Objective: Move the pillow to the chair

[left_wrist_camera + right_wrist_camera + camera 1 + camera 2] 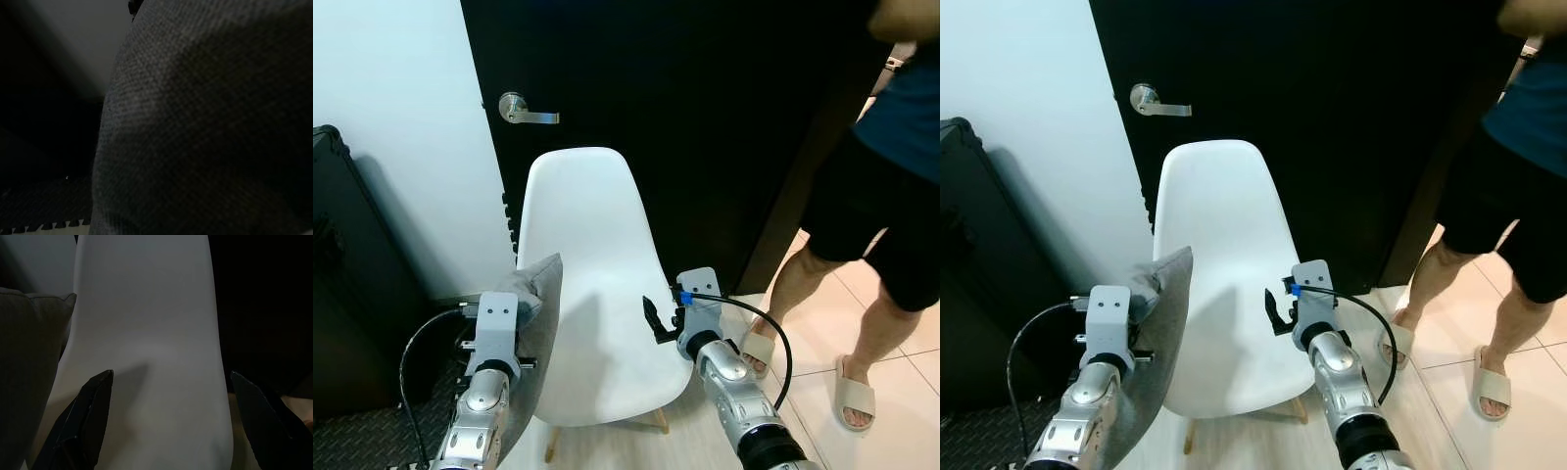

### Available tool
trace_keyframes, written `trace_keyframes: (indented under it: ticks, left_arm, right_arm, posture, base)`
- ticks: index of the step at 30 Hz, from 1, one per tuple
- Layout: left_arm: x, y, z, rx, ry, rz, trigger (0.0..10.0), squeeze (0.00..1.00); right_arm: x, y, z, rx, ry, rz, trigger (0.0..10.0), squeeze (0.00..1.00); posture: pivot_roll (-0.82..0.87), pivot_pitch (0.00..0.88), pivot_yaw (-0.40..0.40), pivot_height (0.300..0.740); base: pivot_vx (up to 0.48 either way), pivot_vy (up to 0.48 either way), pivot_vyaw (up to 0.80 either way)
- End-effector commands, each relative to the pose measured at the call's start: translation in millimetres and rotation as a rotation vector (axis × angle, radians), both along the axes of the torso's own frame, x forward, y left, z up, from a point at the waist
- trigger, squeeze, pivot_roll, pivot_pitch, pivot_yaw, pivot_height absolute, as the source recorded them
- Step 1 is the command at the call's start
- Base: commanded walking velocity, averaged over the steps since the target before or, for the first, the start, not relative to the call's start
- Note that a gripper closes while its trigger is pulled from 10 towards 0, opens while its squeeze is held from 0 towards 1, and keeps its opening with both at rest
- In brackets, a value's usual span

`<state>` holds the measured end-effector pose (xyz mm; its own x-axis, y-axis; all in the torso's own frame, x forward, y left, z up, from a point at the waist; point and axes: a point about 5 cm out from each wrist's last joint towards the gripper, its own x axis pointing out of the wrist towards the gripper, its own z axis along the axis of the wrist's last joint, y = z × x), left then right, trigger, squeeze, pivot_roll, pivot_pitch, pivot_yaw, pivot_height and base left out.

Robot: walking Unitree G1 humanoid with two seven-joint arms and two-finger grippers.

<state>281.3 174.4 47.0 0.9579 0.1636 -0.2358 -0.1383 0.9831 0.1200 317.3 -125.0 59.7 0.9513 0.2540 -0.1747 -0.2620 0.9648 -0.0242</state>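
A white shell chair on wooden legs stands in front of a black door. The grey pillow hangs upright along the chair's left edge, one corner up by the backrest. My left gripper holds it, with the fingers hidden behind the fabric; the pillow's weave fills the left wrist view. My right gripper hovers over the right side of the seat. It is open, its two black fingers spread wide above the chair's white seat, with nothing between them.
A person in dark shorts and sandals stands close on the right, on a tiled floor. The black door with a silver lever handle is behind the chair. A black case stands left, with a dark mat below it.
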Motion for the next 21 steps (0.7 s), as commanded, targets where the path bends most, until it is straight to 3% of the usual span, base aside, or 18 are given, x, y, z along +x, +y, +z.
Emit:
trace_keyframes:
  ticks: [1, 21]
  left_arm:
    - [5.7, 3.8, 12.3, 0.015, -0.063, -0.002, 10.0, 0.0]
    - [14.2, 11.5, 26.7, 0.026, -0.122, 0.024, 10.0, 0.0]
  right_arm:
    - [-1.3, -2.1, -3.8, 0.017, 0.024, -0.015, 10.0, 0.0]
    - [0.1, -4.4, 1.3, 0.043, -0.004, -0.016, 10.0, 0.0]
  posture:
    - [0.07, 0.027, -0.019, 0.74]
    - [0.06, 0.008, -0.02, 0.74]
  base:
    - [0.0, 0.0, 0.0]
    - [0.0, 0.0, 0.0]
